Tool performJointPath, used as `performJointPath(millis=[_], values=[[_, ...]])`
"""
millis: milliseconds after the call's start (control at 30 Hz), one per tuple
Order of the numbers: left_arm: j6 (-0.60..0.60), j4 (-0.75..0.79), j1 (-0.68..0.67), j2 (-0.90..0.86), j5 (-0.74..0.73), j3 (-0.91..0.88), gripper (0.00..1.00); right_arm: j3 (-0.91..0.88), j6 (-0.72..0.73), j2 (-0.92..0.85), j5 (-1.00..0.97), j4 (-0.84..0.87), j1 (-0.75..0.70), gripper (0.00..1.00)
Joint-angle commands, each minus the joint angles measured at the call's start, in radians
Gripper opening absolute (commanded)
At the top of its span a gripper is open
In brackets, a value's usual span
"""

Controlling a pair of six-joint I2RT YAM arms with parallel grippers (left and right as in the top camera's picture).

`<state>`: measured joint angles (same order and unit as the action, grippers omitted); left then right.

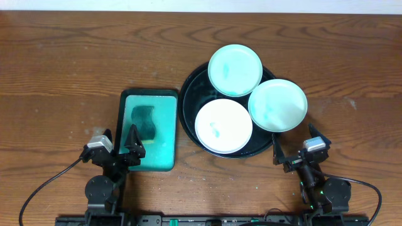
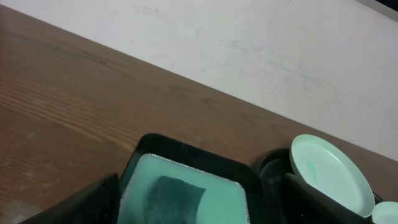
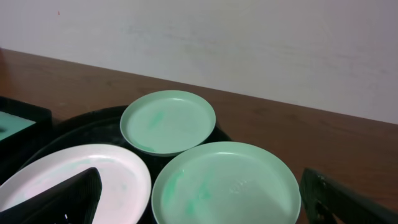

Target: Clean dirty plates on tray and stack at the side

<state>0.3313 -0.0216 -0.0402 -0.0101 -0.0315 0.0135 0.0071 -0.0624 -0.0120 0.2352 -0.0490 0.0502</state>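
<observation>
Cleaning looks unstarted: left claw (image 1: pixel 119 141) and right claw (image 1: pixel 293 141) both gape wide, empty. The sponge (image 1: pixel 143 122) lies just ahead of the left claw; grasping it should come next. The plates (image 1: pixel 223 126) sit on the tray (image 1: pixel 190 94) ahead of the right claw. Only overhead shows all three whole.

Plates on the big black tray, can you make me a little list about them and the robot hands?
Plates: three, all on the black tray, none stacked
Far plate: mint, teal smear
Right plate: mint, teal smears, sticks out over the rim
Near plate: white, small teal smear
Teal tray: left of the black tray, dark sponge inside
Left gripper: open, at the teal tray's near edge
Right gripper: open, holding nothing
</observation>
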Motion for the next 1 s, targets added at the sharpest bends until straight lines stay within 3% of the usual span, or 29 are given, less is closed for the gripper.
performJointPath(millis=[0, 967], values=[[-0.020, -0.047, -0.002, 0.006, 0.001, -0.010, 0.81, -0.002, -0.002, 0.004, 0.002, -0.004, 0.003, 0.99], [-0.019, -0.042, -0.002, 0.006, -0.035, -0.010, 0.81, -0.002, -0.002, 0.004, 0.043, -0.002, 0.003, 0.99]])
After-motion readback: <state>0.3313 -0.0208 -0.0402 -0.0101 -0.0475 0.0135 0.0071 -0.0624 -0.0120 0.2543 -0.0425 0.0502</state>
